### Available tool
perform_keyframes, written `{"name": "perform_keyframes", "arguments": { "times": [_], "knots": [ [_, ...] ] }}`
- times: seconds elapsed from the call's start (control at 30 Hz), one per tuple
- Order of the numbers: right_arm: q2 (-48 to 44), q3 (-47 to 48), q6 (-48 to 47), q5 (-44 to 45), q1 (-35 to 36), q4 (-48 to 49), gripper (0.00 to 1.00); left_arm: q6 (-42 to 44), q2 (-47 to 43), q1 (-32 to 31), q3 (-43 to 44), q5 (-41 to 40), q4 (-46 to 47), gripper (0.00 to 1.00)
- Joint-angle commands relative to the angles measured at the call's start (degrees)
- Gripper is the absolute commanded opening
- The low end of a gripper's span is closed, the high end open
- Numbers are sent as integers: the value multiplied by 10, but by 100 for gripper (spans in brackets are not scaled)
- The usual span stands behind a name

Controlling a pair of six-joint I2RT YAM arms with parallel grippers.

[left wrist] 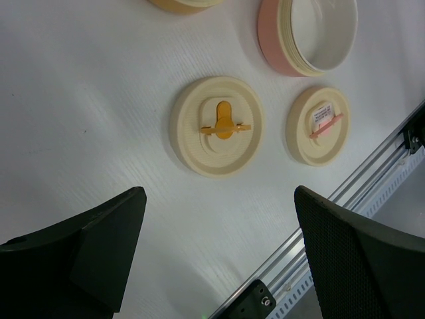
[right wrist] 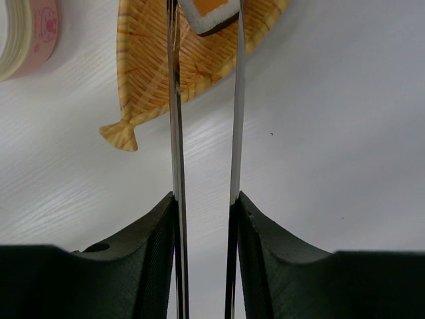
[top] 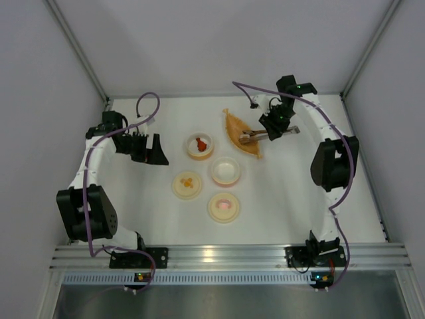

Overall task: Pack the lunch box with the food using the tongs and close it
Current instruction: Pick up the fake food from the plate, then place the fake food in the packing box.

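My right gripper (right wrist: 206,207) squeezed the tongs (right wrist: 176,133), whose arms bracketed the sushi roll (right wrist: 207,14) on the orange dish (right wrist: 149,73) at top centre; light, likely slippery, it needed pinching across its dark rim.

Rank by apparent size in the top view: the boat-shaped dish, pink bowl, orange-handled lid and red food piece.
1. boat-shaped dish
2. pink bowl and orange-handled lid, too alike to separate
3. red food piece, by far the smallest
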Motion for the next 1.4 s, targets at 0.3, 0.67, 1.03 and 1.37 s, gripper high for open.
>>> {"name": "perform_keyframes", "arguments": {
  "times": [0.3, 0.67, 1.03, 1.37],
  "knots": [
    [-127, 53, 58, -102, 11, -39, 11, -45, -38, 4, 18, -20, 39, 98],
    [-292, -204, 97, -92, 121, 40, 13, -59, -48, 4, 23, -13, 39, 98],
    [-292, -258, 132, -64, 135, 95, 14, -55, -52, 4, 19, -13, 35, 98],
    [-265, -269, 138, -77, 145, 107, 16, -45, -49, 4, 15, -21, 34, 98]
  ]
}}
